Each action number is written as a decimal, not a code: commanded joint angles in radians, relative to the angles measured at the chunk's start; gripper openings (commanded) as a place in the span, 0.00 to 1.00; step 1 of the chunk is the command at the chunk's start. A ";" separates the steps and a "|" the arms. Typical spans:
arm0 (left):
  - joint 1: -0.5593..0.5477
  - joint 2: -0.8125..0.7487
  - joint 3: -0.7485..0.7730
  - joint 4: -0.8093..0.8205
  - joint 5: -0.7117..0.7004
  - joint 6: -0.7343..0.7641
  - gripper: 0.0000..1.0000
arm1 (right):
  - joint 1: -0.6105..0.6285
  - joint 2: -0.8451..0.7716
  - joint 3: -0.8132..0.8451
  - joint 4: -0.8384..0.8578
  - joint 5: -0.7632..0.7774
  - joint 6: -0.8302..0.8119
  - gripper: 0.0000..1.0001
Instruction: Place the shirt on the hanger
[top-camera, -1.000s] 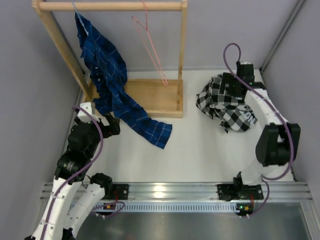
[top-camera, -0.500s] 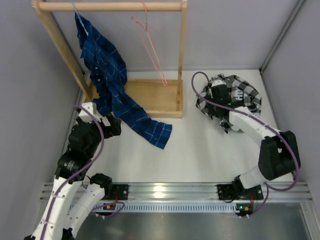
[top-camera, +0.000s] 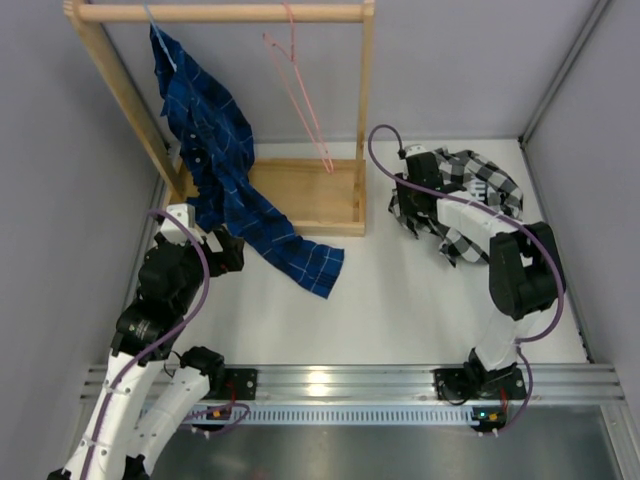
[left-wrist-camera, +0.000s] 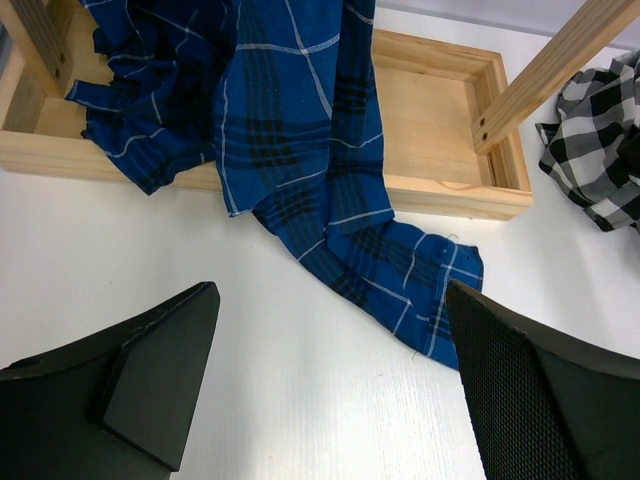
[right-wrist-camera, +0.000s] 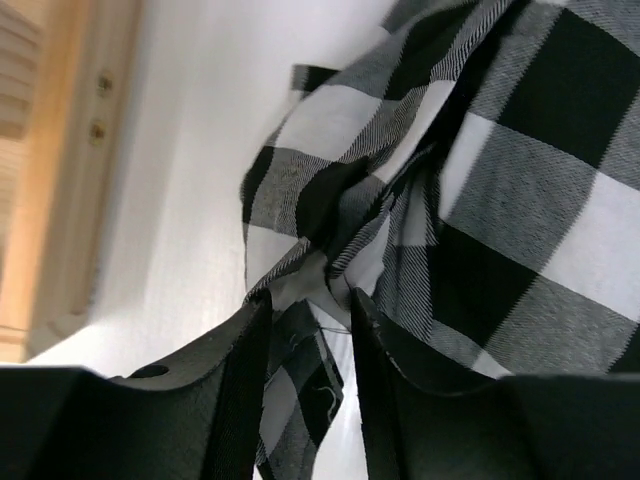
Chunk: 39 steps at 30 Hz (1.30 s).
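Honestly can't make out any writing except light letters, like "HI", on the black-and-white checked fabric shirt, no legible letters, labels or numbers on the dark blue plaid shirt (top-camera: 210, 130) or the light wooden rack (top-camera: 300, 190).

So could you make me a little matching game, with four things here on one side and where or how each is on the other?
1 checked shirt
2 pink hanger
3 blue plaid shirt
4 left gripper

A hanging bare from the rail
B open, holding nothing
C crumpled on the table
D draped from rail to table

Pairs: 1-C, 2-A, 3-D, 4-B
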 joint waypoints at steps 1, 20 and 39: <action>-0.005 0.003 -0.007 0.054 0.020 0.018 0.98 | -0.004 -0.007 0.043 0.140 -0.139 0.079 0.36; -0.005 -0.003 -0.010 0.056 0.029 0.020 0.98 | -0.016 -0.118 0.025 0.011 0.114 0.030 0.47; -0.005 0.008 -0.011 0.057 0.048 0.025 0.98 | 0.001 0.075 0.132 -0.009 0.360 0.031 0.00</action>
